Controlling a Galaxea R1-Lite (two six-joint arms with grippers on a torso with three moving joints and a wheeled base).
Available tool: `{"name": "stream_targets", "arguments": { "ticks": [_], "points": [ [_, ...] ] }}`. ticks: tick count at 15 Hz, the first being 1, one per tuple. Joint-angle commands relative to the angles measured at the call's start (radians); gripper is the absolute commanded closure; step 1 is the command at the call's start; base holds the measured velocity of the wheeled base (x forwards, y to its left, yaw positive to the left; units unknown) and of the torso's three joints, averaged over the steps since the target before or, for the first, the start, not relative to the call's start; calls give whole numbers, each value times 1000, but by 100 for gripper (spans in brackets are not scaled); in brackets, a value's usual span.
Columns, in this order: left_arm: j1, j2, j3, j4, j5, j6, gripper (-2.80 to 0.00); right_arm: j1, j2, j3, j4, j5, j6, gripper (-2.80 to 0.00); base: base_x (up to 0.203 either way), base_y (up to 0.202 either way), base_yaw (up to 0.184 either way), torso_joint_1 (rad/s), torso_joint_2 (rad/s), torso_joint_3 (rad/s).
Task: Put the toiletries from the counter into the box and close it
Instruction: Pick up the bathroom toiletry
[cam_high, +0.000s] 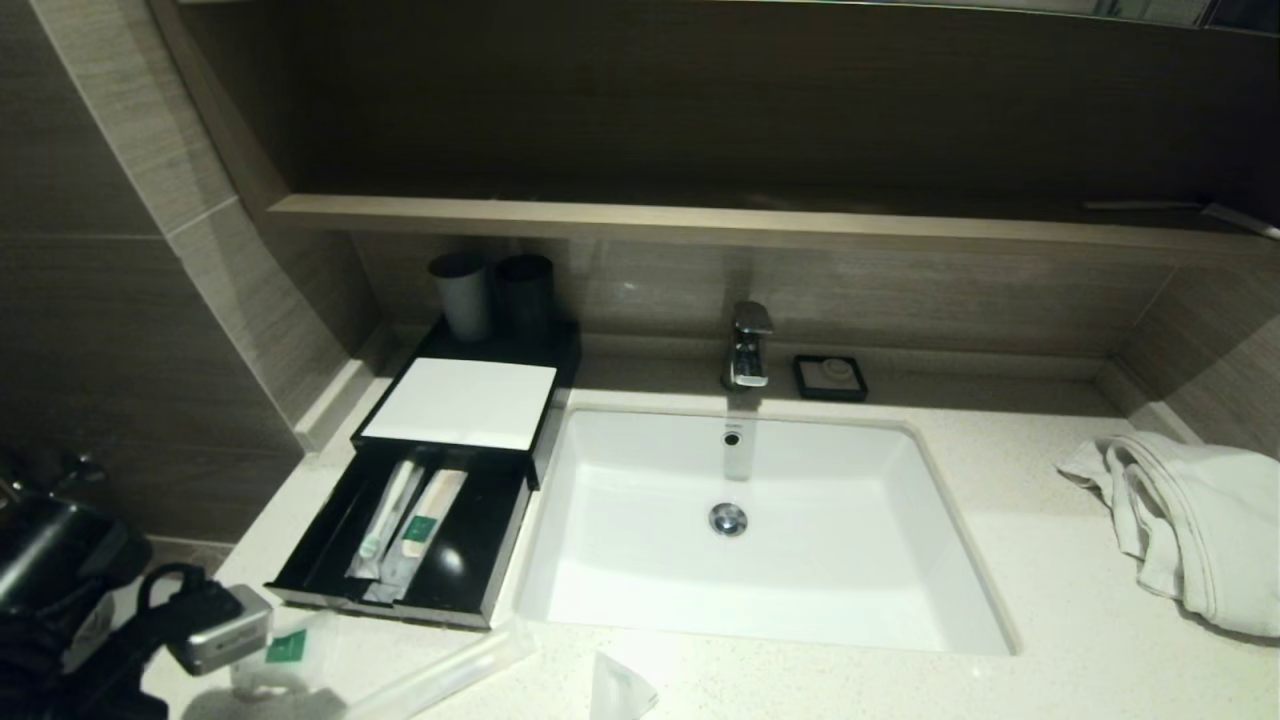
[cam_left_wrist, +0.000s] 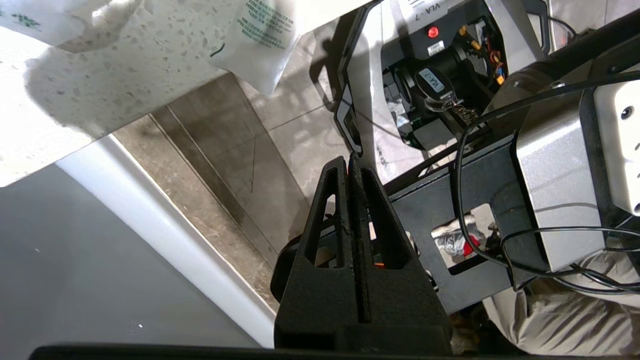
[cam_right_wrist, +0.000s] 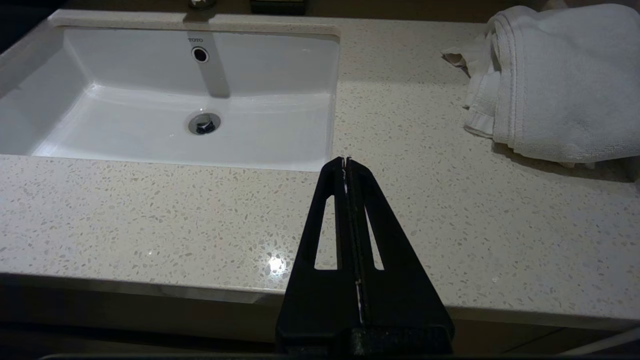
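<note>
Box (cam_high: 462, 402) drawer open, two packets (cam_high: 408, 520) inside. Three packets (cam_high: 440, 675) on surface (cam_high: 1050, 600). Left hand (cam_left_wrist: 352, 160) closed, empty; right hand (cam_right_wrist: 346, 161) closed, empty.

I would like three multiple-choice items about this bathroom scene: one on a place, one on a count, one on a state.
1. Where does the towel lie?
A. in the sink
B. on the counter, right of the sink
C. on the shelf

2. How many packets lie in the drawer?
A. none
B. two
C. five

3. How is the box?
A. drawer pulled out
B. drawer shut
C. turned over

Key: 1 B, it rests on the counter beside the sink. 2 B, two long packets lie side by side. 3 A, the drawer stands out in front.
</note>
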Motion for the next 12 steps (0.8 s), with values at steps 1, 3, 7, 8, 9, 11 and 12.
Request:
{"name": "stream_targets", "arguments": {
  "ticks": [1, 3, 7, 8, 9, 11, 12],
  "points": [
    [0, 41, -1, -3, -1, 6, 0, 0, 0, 0, 0, 1, 0, 0, 0, 0, 0, 0, 0, 0],
    [0, 80, 0, -49, -2, 8, 0, 0, 0, 0, 0, 1, 0, 0, 0, 0, 0, 0, 0, 0],
    [-2, 142, 2, -90, 2, 7, 0, 0, 0, 0, 0, 1, 0, 0, 0, 0, 0, 0, 0, 0],
    [-2, 146, 4, -93, 2, 7, 0, 0, 0, 0, 0, 1, 0, 0, 0, 0, 0, 0, 0, 0],
    [-2, 154, 10, -107, 4, 7, 0, 0, 0, 0, 0, 1, 0, 0, 0, 0, 0, 0, 0, 0],
    [-2, 172, 18, -131, 6, 8, 0, 0, 0, 0, 0, 1, 0, 0, 0, 0, 0, 0, 0, 0],
    [-2, 184, 18, -142, 13, 8, 0, 0, 0, 0, 0, 1, 0, 0, 0, 0, 0, 0, 0, 0]
  ]
}}
